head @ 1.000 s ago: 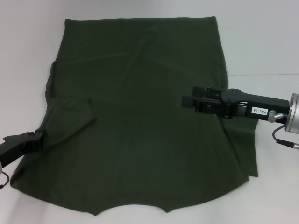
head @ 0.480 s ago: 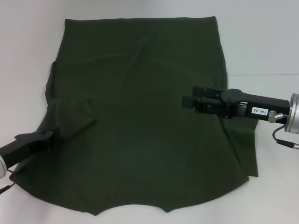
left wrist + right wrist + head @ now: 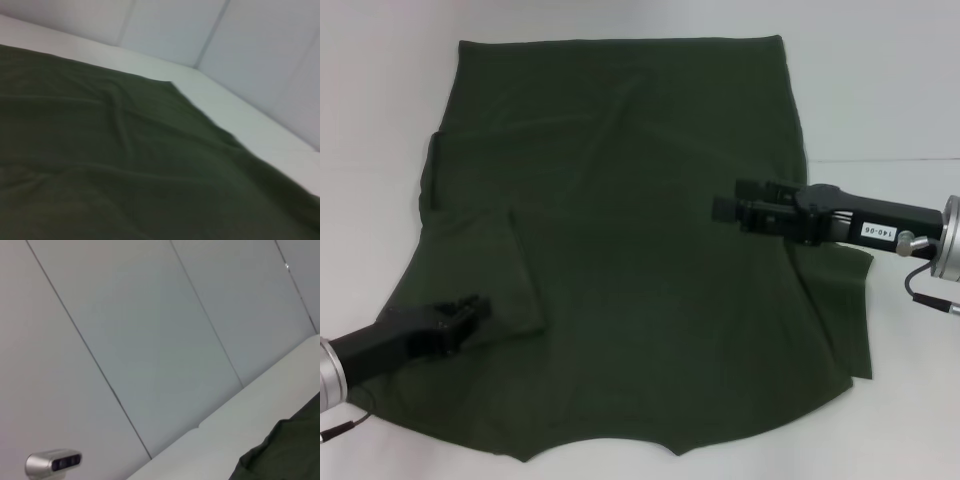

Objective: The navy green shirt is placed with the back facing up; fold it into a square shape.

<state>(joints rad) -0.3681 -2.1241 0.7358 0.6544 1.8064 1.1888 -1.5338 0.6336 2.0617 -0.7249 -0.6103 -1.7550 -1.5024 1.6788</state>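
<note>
Two arms reach in over the navy green shirt (image 3: 620, 250) in the head view. The shirt lies spread across the white table (image 3: 880, 80), plain side up, its left sleeve folded in over the body near the left edge. The left gripper (image 3: 472, 312) sits low over the lower left part of the cloth, just beside that folded sleeve; whether its fingers are spread or pinching cloth I cannot tell. The right gripper (image 3: 725, 205) hangs above the right half of the shirt, pointing toward the middle, and its fingers are open.

The left wrist view shows only the dark cloth with soft creases, one corner meeting the table and pale wall panels behind.

The right wrist view shows mostly wall panels (image 3: 150, 340), a strip of table, a shirt edge, and a small silver camera (image 3: 52, 462).
</note>
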